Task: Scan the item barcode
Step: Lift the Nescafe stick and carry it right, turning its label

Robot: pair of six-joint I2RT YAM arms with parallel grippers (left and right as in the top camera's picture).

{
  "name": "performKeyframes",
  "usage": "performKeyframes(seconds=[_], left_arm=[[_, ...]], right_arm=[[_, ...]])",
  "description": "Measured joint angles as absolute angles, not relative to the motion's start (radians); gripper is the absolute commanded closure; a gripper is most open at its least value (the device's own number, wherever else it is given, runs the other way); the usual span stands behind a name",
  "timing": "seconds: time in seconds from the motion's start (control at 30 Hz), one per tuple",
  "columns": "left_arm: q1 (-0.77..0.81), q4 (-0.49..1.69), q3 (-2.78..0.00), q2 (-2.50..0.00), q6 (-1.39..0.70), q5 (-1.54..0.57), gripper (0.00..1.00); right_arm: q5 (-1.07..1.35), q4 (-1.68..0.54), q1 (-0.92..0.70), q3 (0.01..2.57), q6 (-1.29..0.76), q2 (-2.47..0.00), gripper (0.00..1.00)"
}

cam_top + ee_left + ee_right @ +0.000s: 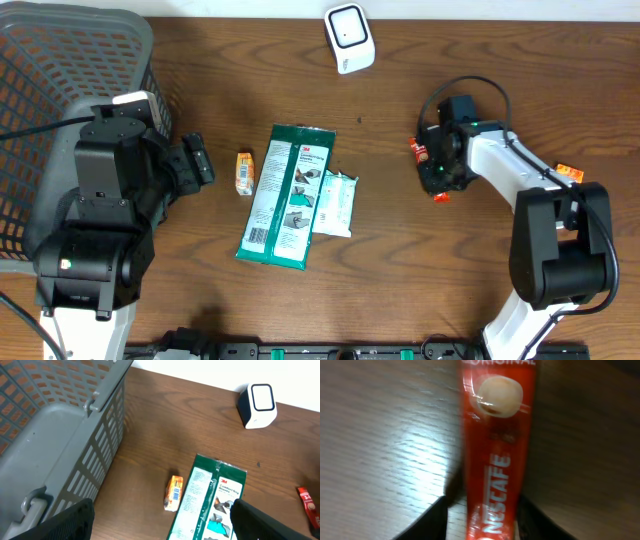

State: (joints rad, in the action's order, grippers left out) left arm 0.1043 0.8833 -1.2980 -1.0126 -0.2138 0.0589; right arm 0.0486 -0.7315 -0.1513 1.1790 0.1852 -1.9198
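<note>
Right claw (437, 170) is down over the red Nescafe sachet (495, 460) at the right-middle of the overhead frame. Its fingers (427, 522) sit close on both sides, but I honestly can't tell if they're pinching it. Left claw (193, 163) hangs wide at left-middle, holding nothing. Scanner (349, 38) sits top centre, well apart.
</note>
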Motion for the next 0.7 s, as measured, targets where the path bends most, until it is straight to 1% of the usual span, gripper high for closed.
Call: performKeyframes(seconds=[0.1,0.33,0.4,0.47,0.5,0.53,0.7], left_arm=[[0.104,0.883,-1.298,-1.013,-0.214,0.059,0.13],[0.104,0.883,-1.298,-1.013,-0.214,0.059,0.13],[0.104,0.883,-1.298,-1.013,-0.214,0.059,0.13],[0.104,0.883,-1.298,-1.013,-0.214,0.059,0.13],[0.104,0.883,-1.298,-1.013,-0.214,0.059,0.13],[0.104,0.883,-1.298,-1.013,-0.214,0.059,0.13],[0.104,0.883,-1.298,-1.013,-0.214,0.059,0.13]], right_arm=[[0.042,-0.737,-0.171,1.180,0.185,-1.920,0.51],[0.022,-0.739,-0.182,1.180,0.184,-1.922,0.54],[0.020,-0.733,-0.182,1.176,0.185,-1.921,0.57],[0.015,-0.725,-0.182,1.172,0.187,-1.919,0.69],[0.012,-0.719,-0.182,1.168,0.185,-1.917,0.87],[0.012,-0.717,-0.182,1.167,0.182,-1.916,0.99],[0.023,-0.712,-0.182,1.166,0.179,-1.914,0.99]])
